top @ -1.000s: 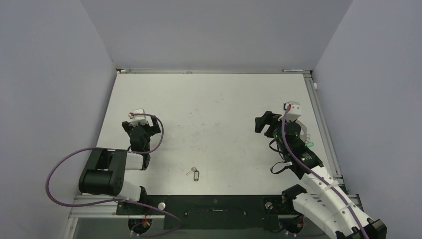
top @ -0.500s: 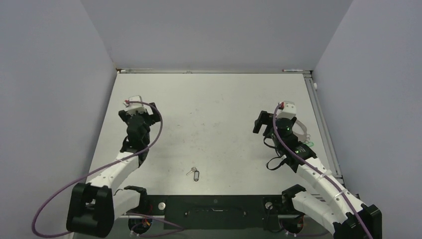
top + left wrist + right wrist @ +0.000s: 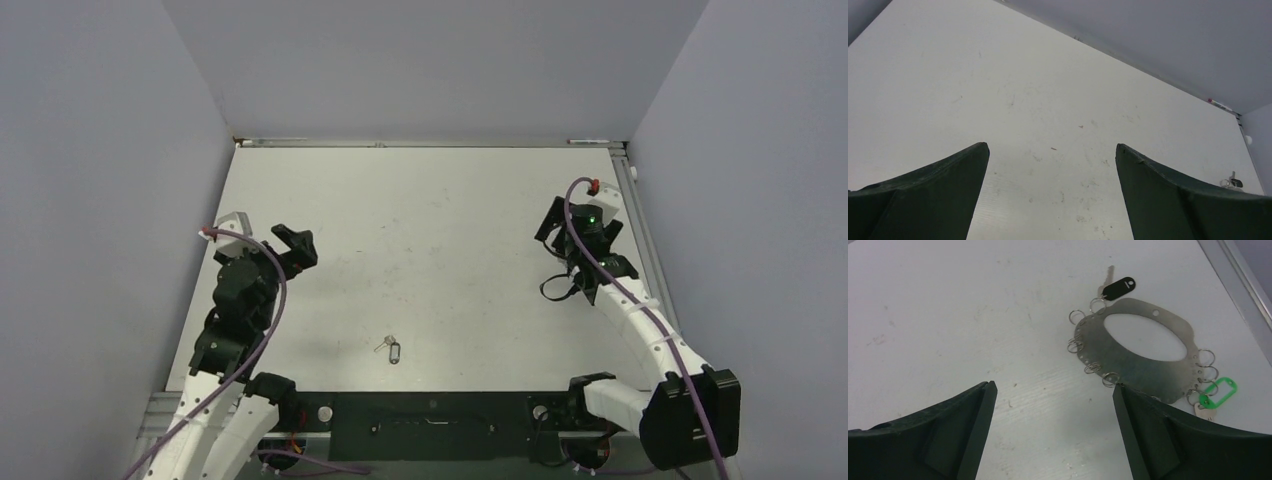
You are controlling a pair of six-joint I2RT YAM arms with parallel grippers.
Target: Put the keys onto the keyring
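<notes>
A loose small silvery key on a grey tag (image 3: 391, 349) lies on the white table near the front middle, away from both grippers. The keyring, a flat metal plate (image 3: 1143, 347) with several small split rings round its rim, lies just right of my right gripper (image 3: 1053, 390). A key on a black tag (image 3: 1117, 287) hangs at its far side and a key on a green tag (image 3: 1220, 390) at its near right. My right gripper (image 3: 580, 228) is open and empty. My left gripper (image 3: 297, 246), also seen in its wrist view (image 3: 1052, 150), is open and empty over bare table at the left.
Grey walls close the table on three sides. A metal rail (image 3: 1243, 280) runs along the right edge close to the plate. In the top view the right arm hides most of the plate. A black base bar (image 3: 430, 412) runs along the near edge.
The left arm has raised its gripper, still open wide. The right gripper has moved farther back and right, over the keyring plate. The loose key has not moved.
</notes>
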